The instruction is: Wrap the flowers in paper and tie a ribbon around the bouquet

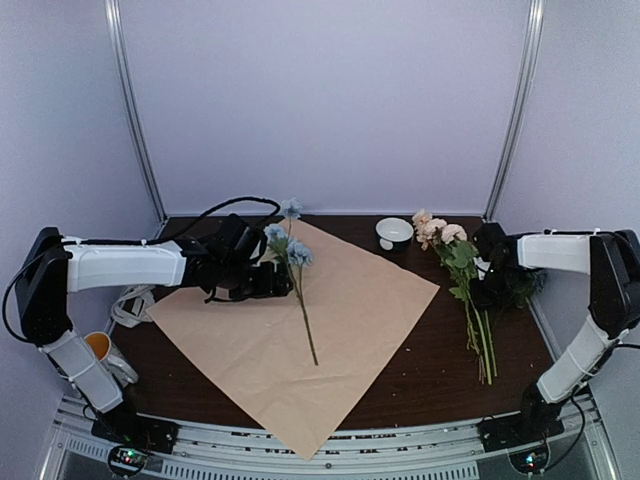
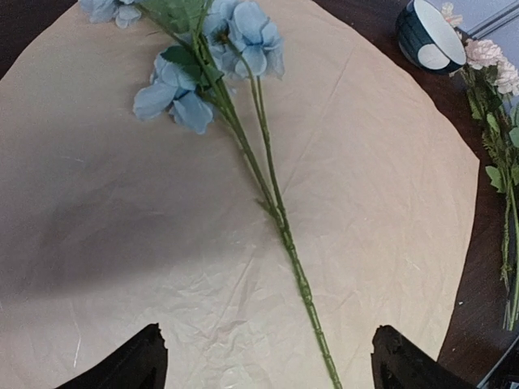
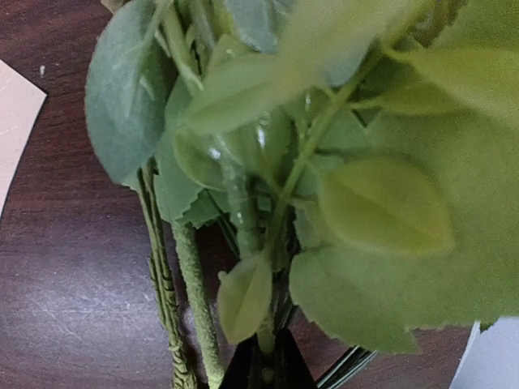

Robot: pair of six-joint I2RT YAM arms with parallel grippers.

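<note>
Top external view, reading from the left: an orange mug (image 1: 98, 346) sits at the eight o'clock edge of the desk (image 1: 440, 370). Just beyond it lies a pale tangle that I take for the ribbon (image 1: 130, 303), though it is too small to be sure. My left hand (image 1: 268, 282) hangs at ten o'clock over the paper (image 1: 370, 310), which lies tan face up across the middle of the desk. The left wrist view shows that hand's fingers (image 2: 146, 365) spread wide and holding nothing. The blue stem (image 2: 280, 215) lies loose on the sheet between them, blooms toward twelve o'clock and cut end toward six. At one o'clock a small bowl (image 1: 394, 233) stands just beside the blooms of the pink bunch (image 1: 455, 262), which lies off the paper at three o'clock. My right hand (image 1: 492, 282) is on that bunch. In the right wrist view my right fingertips are pressed together under the leaves, pinching what looks like one or two stems rather than all of them. I think that is the weak point: if I lift, the unpinched stems may stay on the desk or fan apart, and thin stems can slide out of so narrow a pinch. Carrying the bunch toward nine o'clock, trailing stems could catch the paper's near corner and fold it, or knock the blue stem askew. The blooms could also nudge the bowl.
</note>
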